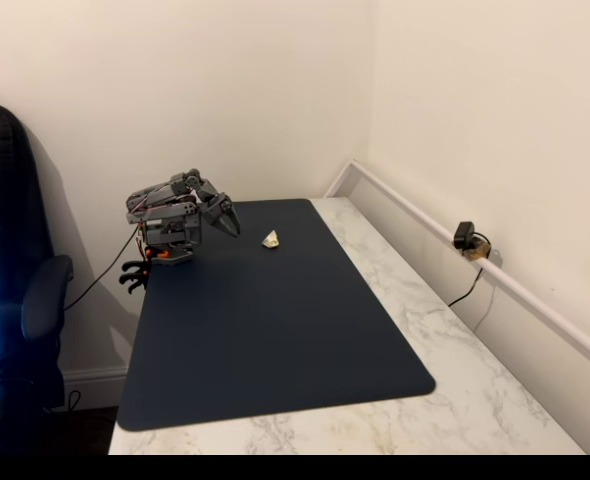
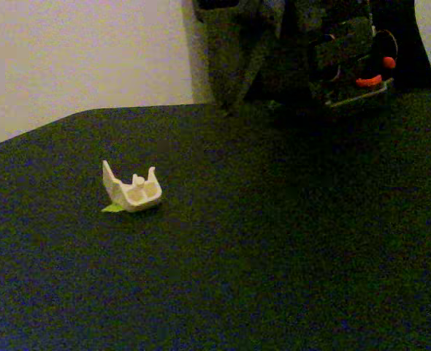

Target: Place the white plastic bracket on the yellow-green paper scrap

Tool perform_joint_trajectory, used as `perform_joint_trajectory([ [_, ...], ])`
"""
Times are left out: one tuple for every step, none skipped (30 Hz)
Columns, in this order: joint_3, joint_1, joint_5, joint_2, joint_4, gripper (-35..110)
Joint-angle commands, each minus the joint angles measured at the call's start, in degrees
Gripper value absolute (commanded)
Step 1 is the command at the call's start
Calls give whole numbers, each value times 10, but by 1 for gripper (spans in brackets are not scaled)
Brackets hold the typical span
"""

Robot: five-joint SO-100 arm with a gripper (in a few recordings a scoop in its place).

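**Bracket resting on scrap, arm pulled back**

Nearest in the wide fixed view: bare marble table [image 1: 395, 430], then a broad stretch of dark mat [image 1: 275, 320], plenty of free room on every side. Farther back, toward the mat's far edge, white plastic bracket [image 2: 133, 189] sitting prongs up, touching yellow-green paper scrap [image 2: 113, 208], which peeks out at its lower left; probably already placed. Farthest, at the mat's left rear corner, gripper [image 1: 227, 218] folded down and apart from the bracket, holding nothing; jaws' opening cannot be told. Wall close behind; little clearance there.
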State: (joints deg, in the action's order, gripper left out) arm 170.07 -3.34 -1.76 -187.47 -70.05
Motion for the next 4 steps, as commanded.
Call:
perform_joint_trajectory([
  [8, -15, -11, -18, -23, 0],
  [8, -15, -11, -18, -23, 0],
  [8, -15, -11, -18, -23, 0],
  [8, -15, -11, -18, -23, 0],
])
